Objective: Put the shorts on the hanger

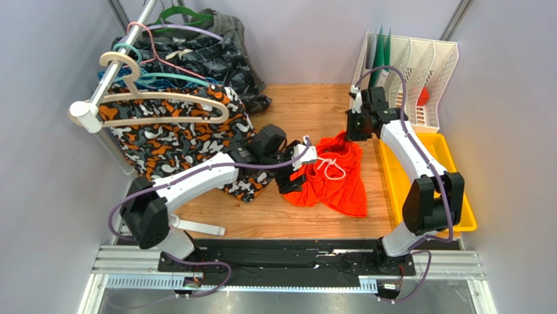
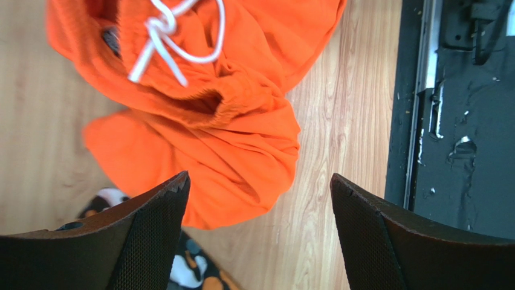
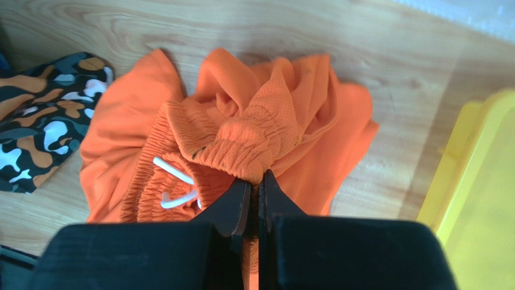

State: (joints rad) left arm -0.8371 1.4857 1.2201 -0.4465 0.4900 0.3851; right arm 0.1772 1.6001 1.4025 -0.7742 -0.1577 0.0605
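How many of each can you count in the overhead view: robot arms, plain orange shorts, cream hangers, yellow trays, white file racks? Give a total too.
Robot arms: 2 (left arm, right arm)
Plain orange shorts: 1
Cream hanger: 1
Yellow tray: 1
White file rack: 1
Total: 6

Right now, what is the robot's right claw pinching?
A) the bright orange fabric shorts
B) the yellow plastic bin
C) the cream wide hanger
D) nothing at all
A: in the right wrist view the right gripper is shut on a bunched fold of the bright orange fabric shorts at their elastic waist.
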